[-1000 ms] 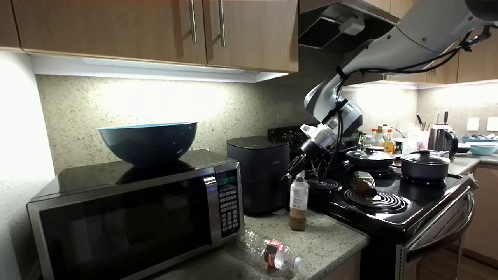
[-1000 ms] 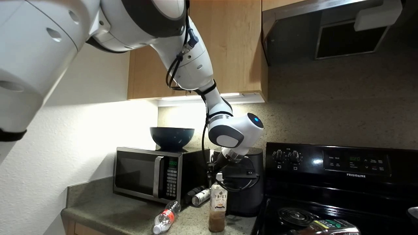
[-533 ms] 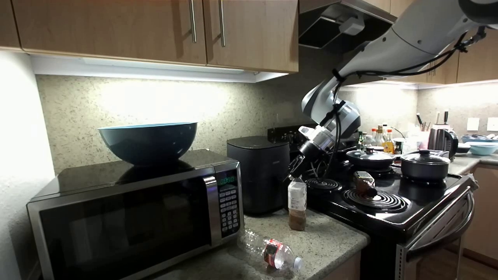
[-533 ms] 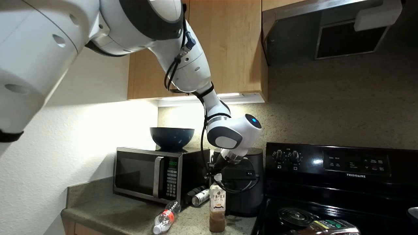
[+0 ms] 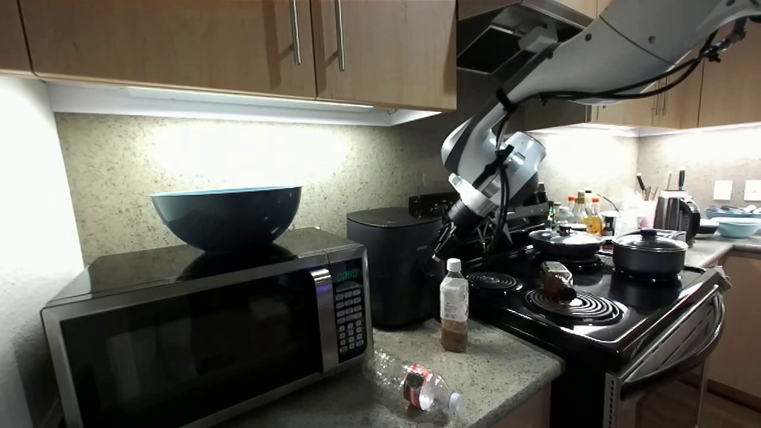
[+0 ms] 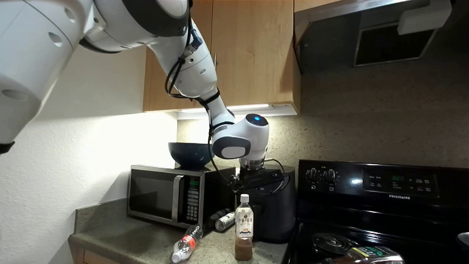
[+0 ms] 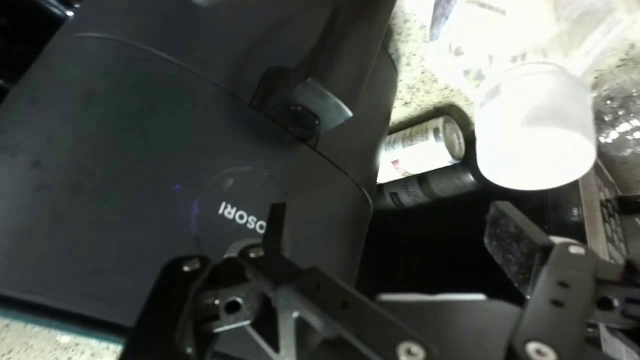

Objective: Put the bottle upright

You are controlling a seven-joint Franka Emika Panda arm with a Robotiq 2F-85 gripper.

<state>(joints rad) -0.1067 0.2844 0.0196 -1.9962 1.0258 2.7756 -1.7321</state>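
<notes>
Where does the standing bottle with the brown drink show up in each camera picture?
In an exterior view: bottle right of center, lower half.
In an exterior view: bottle just right of center, near the bottom.
Wrist view: bottle at upper right, white cap foremost, body washed out.
Shared landmark: the black air fryer, in all three.

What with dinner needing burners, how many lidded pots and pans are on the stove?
2: on the stove, a shallow pan toward the back and a deeper pot toward the front. None seems hidden.
</notes>
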